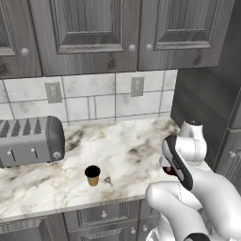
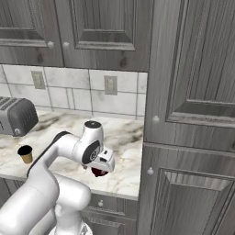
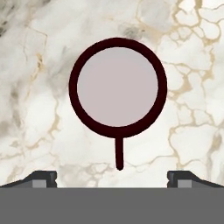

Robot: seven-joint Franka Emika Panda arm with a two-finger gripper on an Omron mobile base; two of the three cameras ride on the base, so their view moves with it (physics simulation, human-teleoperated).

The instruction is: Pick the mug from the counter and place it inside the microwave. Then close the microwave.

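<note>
The dark red mug stands upright on the marble counter, seen from straight above with its pale inside showing and its thin handle toward the bottom of the hand view. My gripper hangs open above it, one fingertip on either side of the handle end, touching nothing. From the base views the mug peeks out under the hand near the counter's right front corner; in the left base view my arm covers most of the mug. The microwave is out of view.
A silver toaster sits at the left of the counter. A black-and-tan paper cup stands near the front edge, left of the arm. A tall grey cabinet rises just right of the mug; upper cabinets hang overhead.
</note>
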